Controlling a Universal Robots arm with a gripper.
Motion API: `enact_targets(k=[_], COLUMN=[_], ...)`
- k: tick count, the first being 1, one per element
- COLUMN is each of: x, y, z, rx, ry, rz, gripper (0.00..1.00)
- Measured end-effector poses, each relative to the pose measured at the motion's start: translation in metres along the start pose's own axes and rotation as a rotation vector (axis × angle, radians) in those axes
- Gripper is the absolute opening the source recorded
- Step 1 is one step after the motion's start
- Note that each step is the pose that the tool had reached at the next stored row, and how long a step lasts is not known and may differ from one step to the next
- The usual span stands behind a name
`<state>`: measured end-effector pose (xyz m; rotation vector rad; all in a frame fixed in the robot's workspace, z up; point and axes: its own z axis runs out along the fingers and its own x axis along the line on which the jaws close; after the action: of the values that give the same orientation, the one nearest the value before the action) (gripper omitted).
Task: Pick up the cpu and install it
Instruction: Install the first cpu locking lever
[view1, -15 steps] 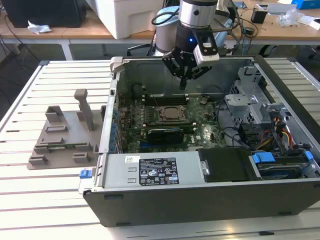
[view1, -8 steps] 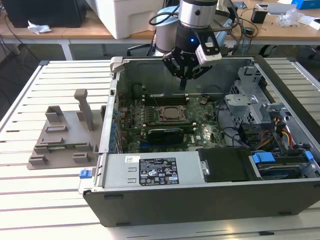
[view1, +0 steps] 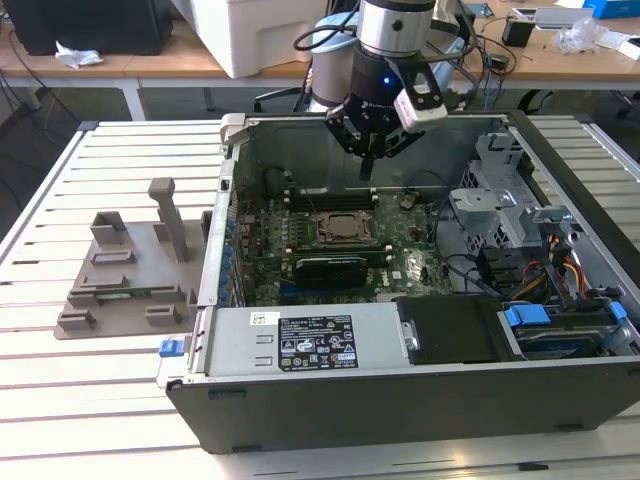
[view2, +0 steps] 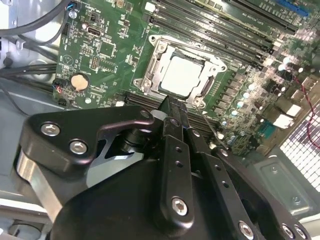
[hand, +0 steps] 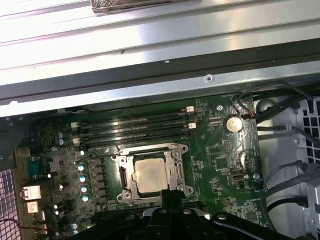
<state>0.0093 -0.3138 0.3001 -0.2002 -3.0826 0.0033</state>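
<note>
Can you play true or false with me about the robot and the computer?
1. The shiny square chip is lying in its holder on the green board. True.
2. The pincer is carrying the chip in the air. False: the chip lies in the holder and the pincer hangs above it, holding nothing.
3. The computer case is open, so you can see inside. True.
4. The grey plastic stand is inside the case. False: it sits outside on the table, on the exterior view's left.
5. A round silver battery sits on the green board. True.
</note>
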Motion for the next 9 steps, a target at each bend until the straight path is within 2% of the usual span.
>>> enact_targets(k=[9], x=[0.0000], y=[0.0000], z=[0.0000], rx=[0.0035], ry=[-0.0003], rz=[-0.077], gripper=[0.11])
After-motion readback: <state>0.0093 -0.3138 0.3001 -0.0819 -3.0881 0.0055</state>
